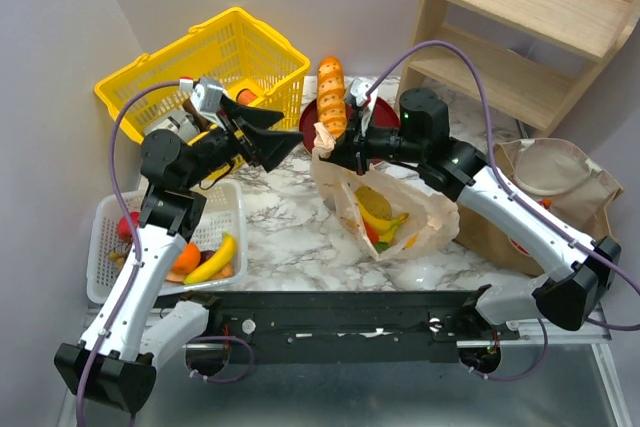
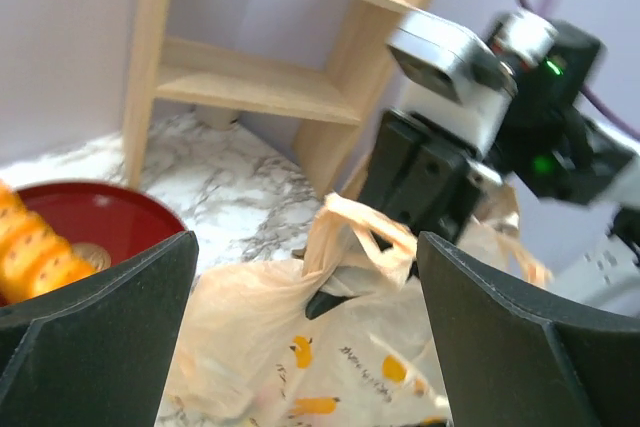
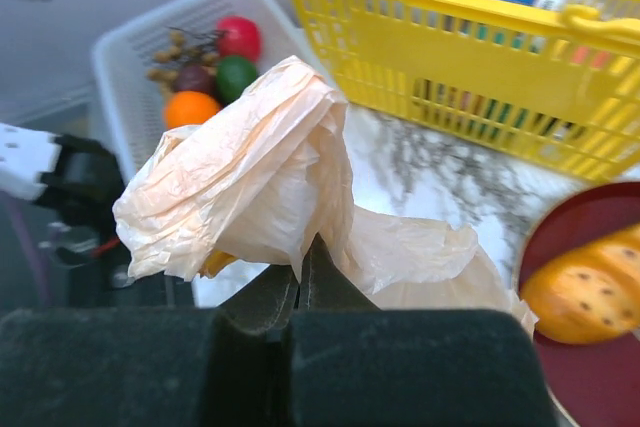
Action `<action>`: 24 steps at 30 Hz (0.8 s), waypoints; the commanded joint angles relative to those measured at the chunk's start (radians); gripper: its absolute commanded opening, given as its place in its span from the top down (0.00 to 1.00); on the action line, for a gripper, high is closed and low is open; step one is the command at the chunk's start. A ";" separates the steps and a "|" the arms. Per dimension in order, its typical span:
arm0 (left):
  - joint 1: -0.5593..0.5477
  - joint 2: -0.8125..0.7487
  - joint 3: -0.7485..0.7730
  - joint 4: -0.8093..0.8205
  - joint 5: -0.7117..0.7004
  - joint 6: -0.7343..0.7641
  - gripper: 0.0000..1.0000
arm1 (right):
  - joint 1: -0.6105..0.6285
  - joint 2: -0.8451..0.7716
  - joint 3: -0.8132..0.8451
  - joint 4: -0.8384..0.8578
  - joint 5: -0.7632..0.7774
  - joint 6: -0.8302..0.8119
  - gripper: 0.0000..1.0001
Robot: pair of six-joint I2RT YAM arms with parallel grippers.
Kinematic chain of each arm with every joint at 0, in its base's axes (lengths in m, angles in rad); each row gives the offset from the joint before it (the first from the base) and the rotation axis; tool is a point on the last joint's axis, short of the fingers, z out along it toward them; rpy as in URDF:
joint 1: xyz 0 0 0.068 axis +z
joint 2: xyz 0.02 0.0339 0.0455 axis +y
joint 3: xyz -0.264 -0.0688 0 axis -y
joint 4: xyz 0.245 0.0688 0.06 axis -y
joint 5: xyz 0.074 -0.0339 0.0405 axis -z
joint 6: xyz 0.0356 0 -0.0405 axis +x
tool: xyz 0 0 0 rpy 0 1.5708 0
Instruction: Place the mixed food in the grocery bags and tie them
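Observation:
The thin tan plastic bag (image 1: 395,212) lies on the marble table with a banana and small fruit inside. My right gripper (image 1: 335,150) is shut on a bunched handle of this bag (image 3: 250,167) and holds it lifted. My left gripper (image 1: 285,139) is open wide, just left of that handle, and empty; the handle (image 2: 355,237) shows between its fingers (image 2: 100,307). The brown paper bag (image 1: 555,187) stands at the right. A banana (image 1: 212,260), an orange and other fruit lie in the white mesh tray (image 1: 105,217).
A yellow basket (image 1: 205,62) with boxed goods stands at the back left. A long orange-brown loaf (image 1: 332,95) leans on a red bowl (image 2: 110,212). A wooden shelf (image 1: 530,27) stands at the back right.

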 commanded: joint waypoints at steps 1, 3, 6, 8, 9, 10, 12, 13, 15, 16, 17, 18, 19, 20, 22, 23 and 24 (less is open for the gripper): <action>-0.011 -0.004 -0.077 0.146 0.213 0.061 0.01 | -0.012 -0.022 0.081 -0.065 -0.233 0.141 0.99; -0.037 -0.004 -0.125 0.253 0.227 0.039 0.01 | -0.017 -0.006 0.109 -0.077 -0.270 0.169 0.99; -0.089 0.012 -0.162 0.286 0.210 0.062 0.01 | -0.032 0.023 0.130 -0.071 -0.353 0.233 0.99; -0.115 0.037 -0.186 0.303 0.207 0.064 0.01 | -0.032 0.041 0.147 -0.071 -0.370 0.256 0.99; -0.135 0.045 -0.200 0.350 0.209 0.056 0.01 | -0.034 0.046 0.149 -0.071 -0.367 0.260 0.99; -0.146 0.058 -0.211 0.373 0.204 0.050 0.02 | -0.040 0.050 0.149 -0.071 -0.364 0.266 0.99; -0.164 0.074 -0.232 0.418 0.198 0.039 0.02 | -0.045 0.070 0.149 -0.068 -0.365 0.278 0.99; -0.171 0.092 -0.235 0.432 0.197 0.036 0.04 | -0.054 0.078 0.149 -0.069 -0.373 0.295 0.99; -0.178 0.108 -0.245 0.482 0.200 0.015 0.07 | -0.060 0.101 0.147 -0.059 -0.382 0.318 0.99; -0.186 0.124 -0.248 0.499 0.201 0.006 0.12 | -0.068 0.109 0.147 -0.052 -0.394 0.336 0.99; -0.192 0.134 -0.255 0.515 0.204 -0.002 0.15 | -0.072 0.115 0.146 -0.049 -0.403 0.342 0.99; -0.197 0.141 -0.258 0.542 0.203 -0.016 0.19 | -0.077 0.122 0.144 -0.036 -0.408 0.352 0.99; -0.206 0.163 -0.264 0.553 0.204 -0.020 0.26 | -0.080 0.126 0.141 -0.028 -0.410 0.361 0.99; -0.209 0.173 -0.274 0.565 0.203 -0.025 0.28 | -0.081 0.127 0.140 -0.022 -0.411 0.370 0.99; -0.217 0.206 -0.286 0.608 0.201 -0.051 0.37 | -0.085 0.130 0.134 0.001 -0.413 0.381 0.99; -0.223 0.215 -0.297 0.625 0.200 -0.062 0.41 | -0.086 0.129 0.130 0.007 -0.413 0.394 0.99; -0.224 0.223 -0.303 0.654 0.201 -0.070 0.44 | -0.088 0.130 0.127 0.021 -0.414 0.401 0.99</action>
